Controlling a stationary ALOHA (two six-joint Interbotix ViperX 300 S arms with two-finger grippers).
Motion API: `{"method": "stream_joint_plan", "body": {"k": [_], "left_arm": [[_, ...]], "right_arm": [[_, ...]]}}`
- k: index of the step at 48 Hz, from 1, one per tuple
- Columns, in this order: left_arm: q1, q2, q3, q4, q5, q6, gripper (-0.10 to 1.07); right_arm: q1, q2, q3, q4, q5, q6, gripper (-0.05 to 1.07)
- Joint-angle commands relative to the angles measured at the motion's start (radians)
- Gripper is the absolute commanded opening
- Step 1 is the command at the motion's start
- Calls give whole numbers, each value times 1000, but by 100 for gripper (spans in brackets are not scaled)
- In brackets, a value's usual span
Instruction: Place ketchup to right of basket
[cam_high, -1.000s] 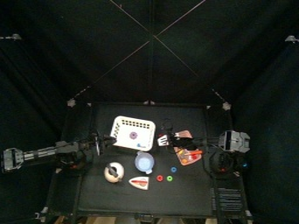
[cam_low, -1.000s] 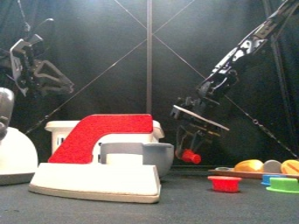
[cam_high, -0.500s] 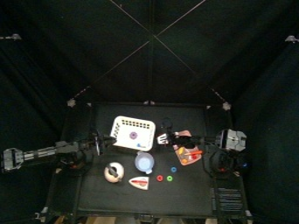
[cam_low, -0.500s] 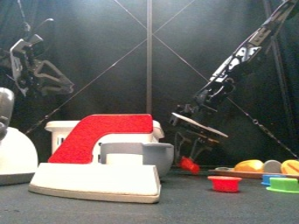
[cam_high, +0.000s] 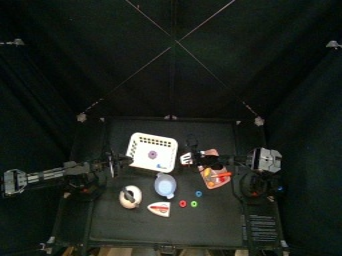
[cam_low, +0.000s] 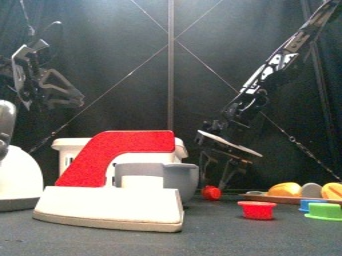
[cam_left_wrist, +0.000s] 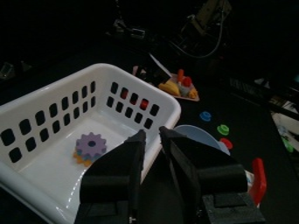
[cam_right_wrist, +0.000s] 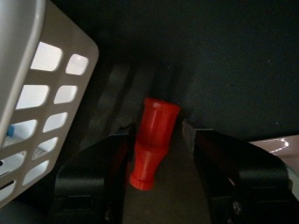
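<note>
Right gripper (cam_right_wrist: 152, 144) stands wide open around ketchup (cam_right_wrist: 152, 140), just beside the basket (cam_right_wrist: 41, 87). You're releasing; next, lift clear

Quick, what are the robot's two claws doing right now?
Left gripper: jaws open a little, holding nothing, above the basket.
Right gripper: open, jaws either side of the ketchup, not gripping.

I see the red plastic ketchup bottle (cam_right_wrist: 151, 143) lying on its side just right of the white perforated plastic basket (cam_high: 152, 151) (a purple gear-shaped piece inside).
</note>
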Motion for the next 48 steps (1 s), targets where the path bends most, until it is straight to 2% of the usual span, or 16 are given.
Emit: {"method": "stream_joint_plan", "body": {"k": [1, 15, 39, 48], "left_arm": [[0, 3, -12, -3, -3, 3, 65], [0, 3, -12, -3, -3, 3, 65], [0, 2, -12, -3, -3, 3, 65], [-2, 3, -11, -3, -3, 3, 65]], "right_arm": [[0, -44, -20, -5, 0, -2, 83], [14, -89, -20, -12, 0, -5, 83], [28, -87, -11, -46, 2, -9, 83], [63, -132, 14, -72, 5, -8, 83]]}}
